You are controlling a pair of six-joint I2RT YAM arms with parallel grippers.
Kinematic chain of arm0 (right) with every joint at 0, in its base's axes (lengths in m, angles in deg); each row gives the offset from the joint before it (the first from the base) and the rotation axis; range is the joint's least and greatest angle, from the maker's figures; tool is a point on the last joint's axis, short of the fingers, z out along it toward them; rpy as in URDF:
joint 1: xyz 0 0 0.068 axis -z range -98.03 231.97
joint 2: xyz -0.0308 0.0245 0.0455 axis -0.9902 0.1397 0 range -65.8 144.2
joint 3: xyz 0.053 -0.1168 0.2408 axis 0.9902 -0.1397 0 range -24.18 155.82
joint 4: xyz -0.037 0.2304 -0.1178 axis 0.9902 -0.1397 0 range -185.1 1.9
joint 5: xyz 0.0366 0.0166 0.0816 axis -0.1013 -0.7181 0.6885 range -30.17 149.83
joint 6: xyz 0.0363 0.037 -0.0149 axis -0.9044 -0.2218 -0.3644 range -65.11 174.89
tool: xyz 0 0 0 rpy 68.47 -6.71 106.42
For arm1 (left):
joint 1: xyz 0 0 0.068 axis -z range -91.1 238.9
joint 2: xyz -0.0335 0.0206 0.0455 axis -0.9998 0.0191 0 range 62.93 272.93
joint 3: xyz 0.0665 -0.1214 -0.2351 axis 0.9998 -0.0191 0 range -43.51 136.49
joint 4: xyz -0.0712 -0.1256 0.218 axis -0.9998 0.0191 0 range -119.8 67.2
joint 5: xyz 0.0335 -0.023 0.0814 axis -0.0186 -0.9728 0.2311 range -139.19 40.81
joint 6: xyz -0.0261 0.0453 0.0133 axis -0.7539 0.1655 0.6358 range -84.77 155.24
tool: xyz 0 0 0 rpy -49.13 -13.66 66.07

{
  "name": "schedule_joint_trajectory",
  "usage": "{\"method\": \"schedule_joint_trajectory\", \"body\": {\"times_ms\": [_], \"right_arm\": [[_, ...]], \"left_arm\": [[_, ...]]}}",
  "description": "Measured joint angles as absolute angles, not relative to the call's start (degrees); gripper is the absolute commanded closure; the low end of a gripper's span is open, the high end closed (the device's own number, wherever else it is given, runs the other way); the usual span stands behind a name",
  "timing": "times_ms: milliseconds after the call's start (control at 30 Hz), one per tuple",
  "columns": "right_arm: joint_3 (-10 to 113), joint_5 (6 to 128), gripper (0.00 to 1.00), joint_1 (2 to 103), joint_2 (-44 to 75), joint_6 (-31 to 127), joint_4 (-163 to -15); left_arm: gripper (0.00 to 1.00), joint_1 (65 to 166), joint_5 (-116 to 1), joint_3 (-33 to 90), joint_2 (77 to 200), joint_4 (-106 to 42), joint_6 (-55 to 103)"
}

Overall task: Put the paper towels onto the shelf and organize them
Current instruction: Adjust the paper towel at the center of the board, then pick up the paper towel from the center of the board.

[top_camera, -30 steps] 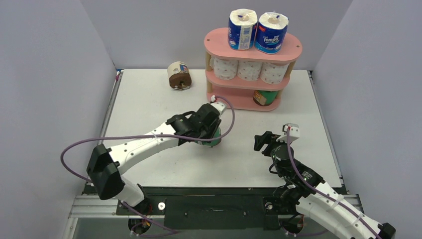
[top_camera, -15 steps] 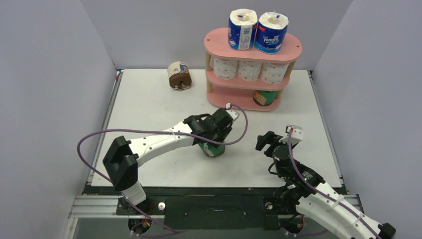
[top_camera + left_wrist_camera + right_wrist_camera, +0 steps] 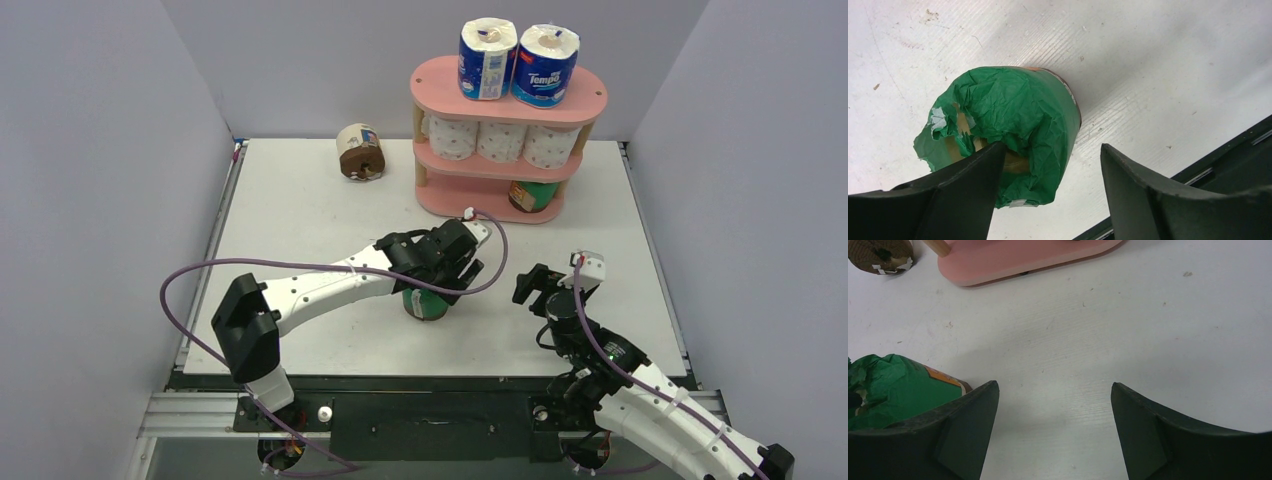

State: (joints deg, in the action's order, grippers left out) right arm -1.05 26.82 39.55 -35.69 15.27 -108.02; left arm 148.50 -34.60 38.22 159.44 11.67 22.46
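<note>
Top external: left pincer (image 3: 431,288) moved green-wrapped brown paper roll (image 3: 426,305) toward front edge of table. Both pincers wide. Roll on white surface (image 3: 320,220), maybe for handover.

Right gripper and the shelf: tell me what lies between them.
Only bare table between the right gripper and the shelf, per the right wrist view; the green-wrapped roll sits off to its left.

Your light is bright, even and diffuse from above, so shadows stay soft: a faint grey one lies on the table (image 3: 1173,60) beside the green-wrapped roll (image 3: 1018,120). Your top view is sharp throughout. Both wrist views go slightly soft and dark along the bottom edge.
</note>
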Motion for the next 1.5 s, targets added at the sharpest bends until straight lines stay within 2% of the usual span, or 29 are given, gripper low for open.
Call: {"method": "schedule_joint_trajectory", "body": {"times_ms": [200,333,467,567,800,967,1067,1233,1500], "right_arm": [[-0.9,26.8,0.16,39.6,-35.6,15.2,-108.4],[0.5,27.4,0.16,40.1,-34.6,14.8,-108.8],[3.3,31.4,0.16,41.2,-31.4,14.8,-108.6],[5.6,35.8,0.14,41.5,-28.7,15.0,-108.3],[15.1,46.6,0.13,41.5,-15.7,15.7,-107.6],[19.2,51.8,0.15,41.1,-7.5,16.5,-107.1],[21.9,53.3,0.17,40.8,-3.2,16.9,-107.2],[27.5,53.9,0.19,39.0,4.2,18.0,-108.5],[33.1,54.3,0.22,35.7,11.6,19.4,-109.3]], "left_arm": [[0.12,148.5,-34.6,39.4,158.3,11.8,22.2],[0.0,148.4,-34.2,39.5,154.6,12.0,21.3],[0.03,146.9,-33.8,38.2,146.3,10.4,18.8],[0.03,142.3,-34.1,31.8,135.8,5.5,15.7],[0.03,123.3,-38.0,4.8,112.9,-7.1,3.2],[0.03,120.4,-40.1,-7.2,105.4,-9.7,-2.5],[0.03,120.3,-40.2,-10.3,101.9,-11.0,-4.5],[0.03,120.1,-39.7,-13.1,97.7,-13.2,-5.7],[0.03,119.8,-39.4,-15.0,97.6,-13.8,-6.2]]}}
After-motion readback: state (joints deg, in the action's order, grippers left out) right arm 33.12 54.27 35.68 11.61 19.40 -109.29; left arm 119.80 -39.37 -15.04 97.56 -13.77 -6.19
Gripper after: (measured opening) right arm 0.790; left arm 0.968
